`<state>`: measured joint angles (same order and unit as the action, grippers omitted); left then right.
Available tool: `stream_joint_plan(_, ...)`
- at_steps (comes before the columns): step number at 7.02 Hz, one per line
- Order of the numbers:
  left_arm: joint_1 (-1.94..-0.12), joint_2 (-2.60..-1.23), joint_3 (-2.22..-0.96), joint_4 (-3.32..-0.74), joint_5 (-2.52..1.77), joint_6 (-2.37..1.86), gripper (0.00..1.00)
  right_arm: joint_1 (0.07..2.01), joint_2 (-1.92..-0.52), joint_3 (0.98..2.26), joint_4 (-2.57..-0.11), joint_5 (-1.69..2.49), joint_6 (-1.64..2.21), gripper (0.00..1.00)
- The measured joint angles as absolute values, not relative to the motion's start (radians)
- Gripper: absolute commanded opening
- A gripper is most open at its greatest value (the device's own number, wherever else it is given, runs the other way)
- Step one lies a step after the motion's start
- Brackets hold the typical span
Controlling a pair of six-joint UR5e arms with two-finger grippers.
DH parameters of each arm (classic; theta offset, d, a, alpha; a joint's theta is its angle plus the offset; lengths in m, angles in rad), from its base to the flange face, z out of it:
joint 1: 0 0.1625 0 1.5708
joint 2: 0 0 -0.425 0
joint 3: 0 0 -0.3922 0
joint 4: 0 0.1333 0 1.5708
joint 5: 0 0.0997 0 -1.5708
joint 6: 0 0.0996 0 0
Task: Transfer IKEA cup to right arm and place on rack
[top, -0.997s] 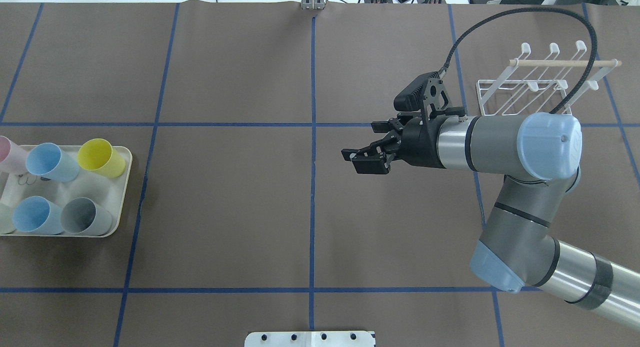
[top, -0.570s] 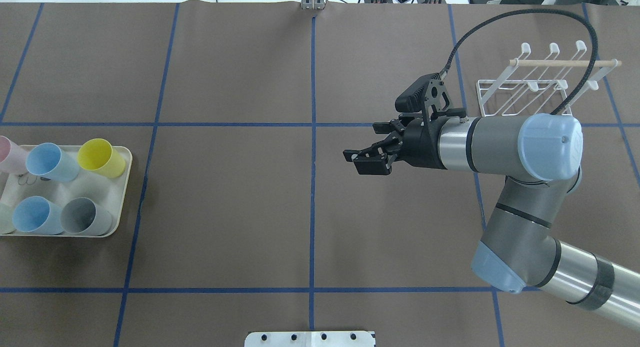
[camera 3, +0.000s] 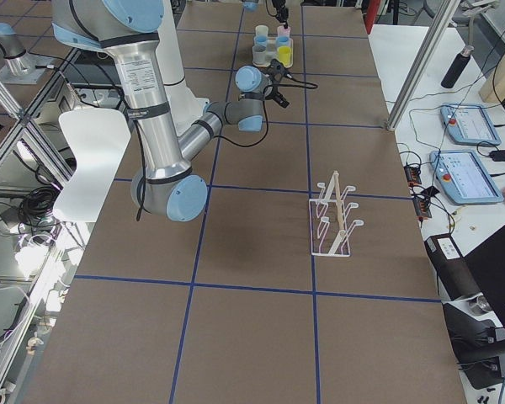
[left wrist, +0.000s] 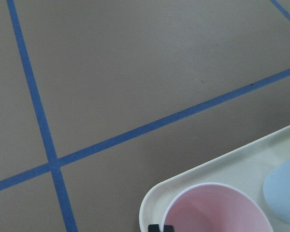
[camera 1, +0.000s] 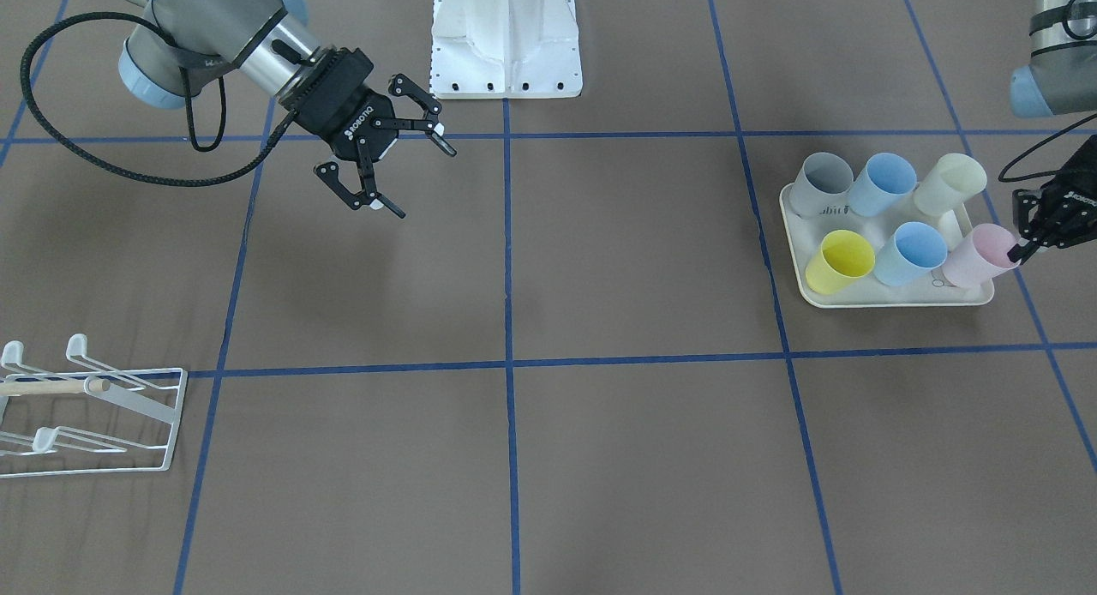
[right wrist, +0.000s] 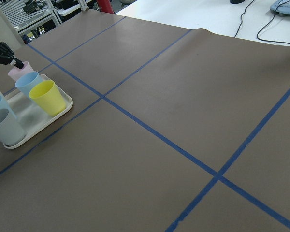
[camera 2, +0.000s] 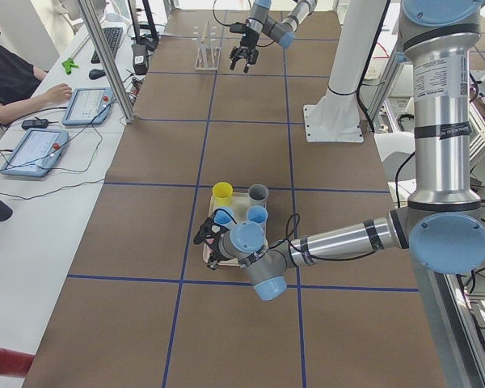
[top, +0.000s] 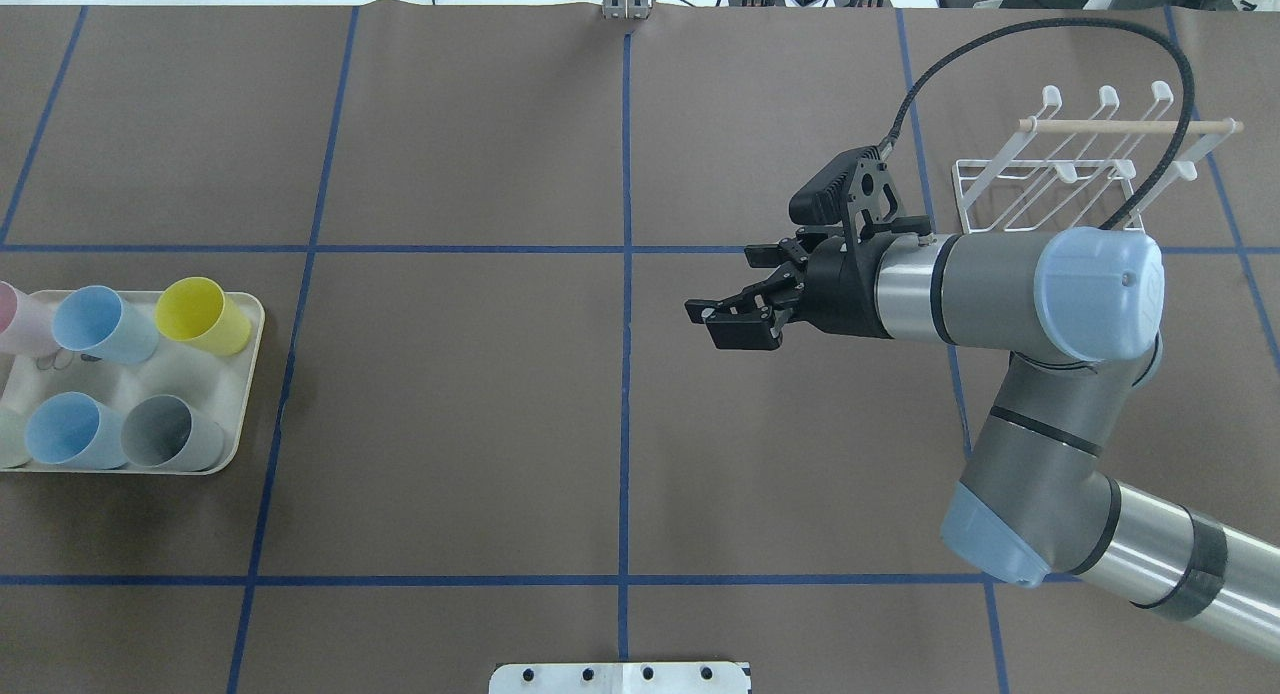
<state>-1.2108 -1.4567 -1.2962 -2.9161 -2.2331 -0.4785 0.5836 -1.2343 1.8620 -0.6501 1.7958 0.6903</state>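
Pink cup sits in the tray's corner, out at 9 o'clock. The left gripper is clamped on its rim. Right gripper hovers above the table just right of centre, jaws spread wide. Rack stands well off at 2 o'clock.

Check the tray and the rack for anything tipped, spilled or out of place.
Nothing stands out. All six cups stand open-end up in the tray, the rack stands on its base with its dowel across the prongs, and nothing is spilled.
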Motion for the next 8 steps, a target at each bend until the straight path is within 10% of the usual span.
stream_joint_plan(5,-1.515,-1.526,-1.335,-2.788,-2.492,-0.496,0.0,0.505,-1.215,1.819,-0.514,1.693,0.651,0.98)
stream_joint_plan(8,-1.542,-1.563,-1.592,-2.741,-2.596,-1.002,0.0,0.417,-1.181,1.775,-0.379,1.56,0.593,0.98)
